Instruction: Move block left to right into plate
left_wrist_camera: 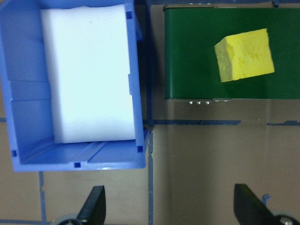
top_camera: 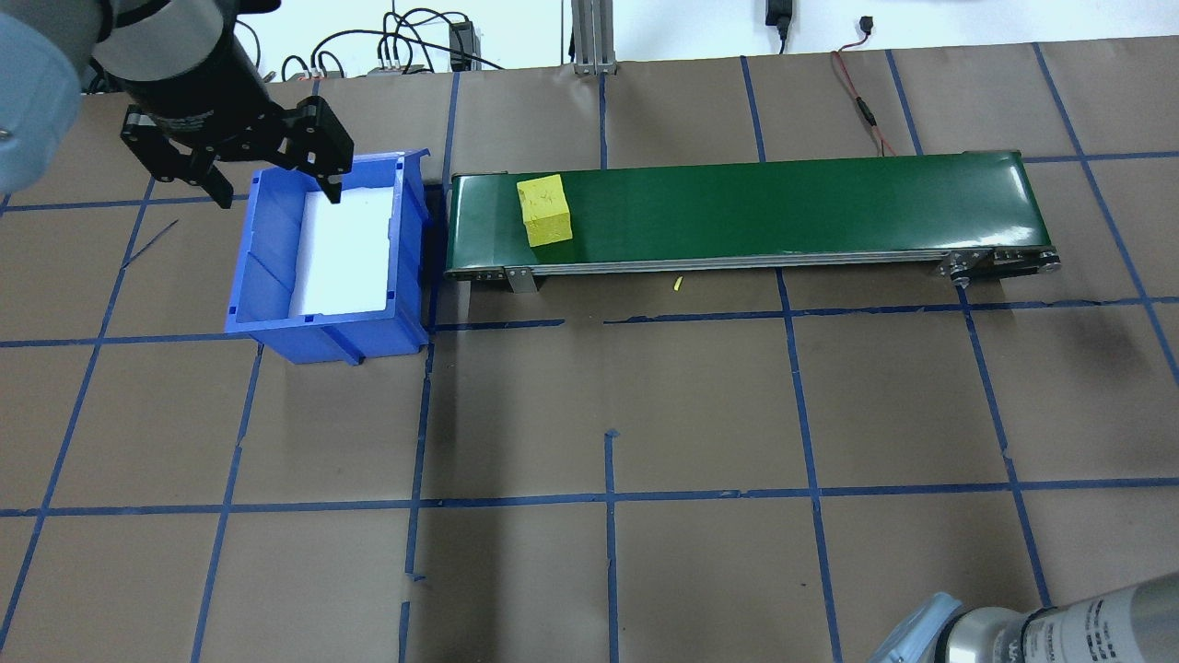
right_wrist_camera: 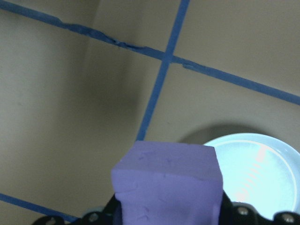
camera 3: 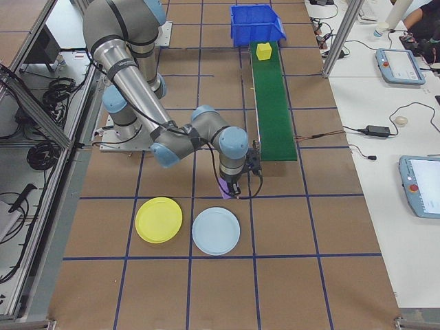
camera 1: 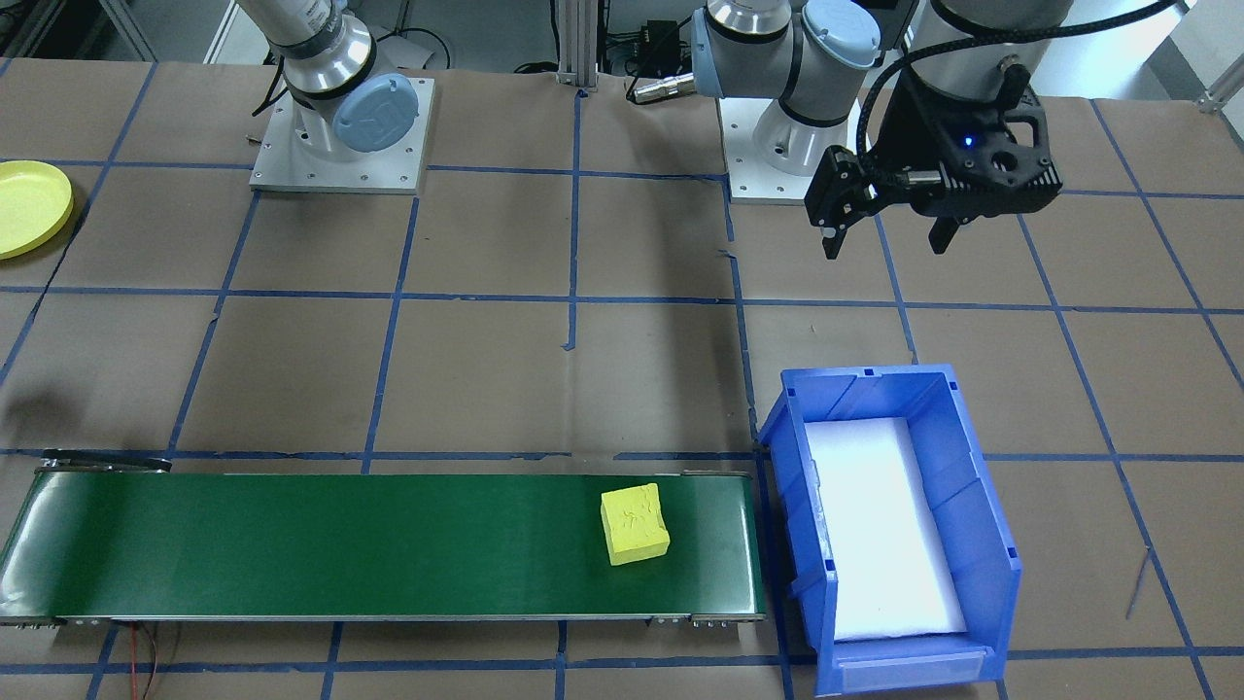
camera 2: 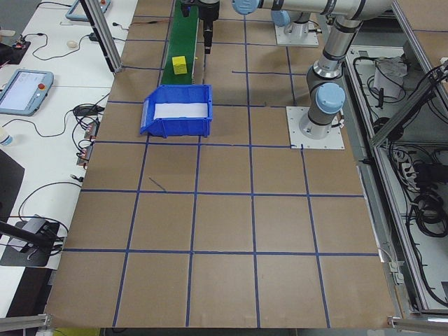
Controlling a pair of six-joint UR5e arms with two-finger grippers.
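- Jaws of the right gripper (camera 3: 236,194) are closed on a purple block (right_wrist_camera: 168,187), which fills the bottom of the right wrist view; in the right side view the gripper points straight down, low over the table (camera 3: 309,261).
- Right arm reaches out from its base with the forearm low and the wrist bent down, just off the near end of the green conveyor (camera 3: 273,103).
- Below and a little past the held block lies a pale blue plate (camera 3: 216,231); the yellow plate (camera 3: 159,220) lies just beside that one, nearer the robot, with nothing on it.
- Left gripper (top_camera: 267,184) hangs above the table with its jaws spread wide and nothing between them; its two fingers (left_wrist_camera: 93,206) show at the lower edge of the left wrist view.
- Ahead of the left gripper sits a blue bin (top_camera: 267,276) lined with white foam (top_camera: 345,249), just beside the conveyor's other end.
- A yellow block (top_camera: 544,210) rests on the belt near the bin.
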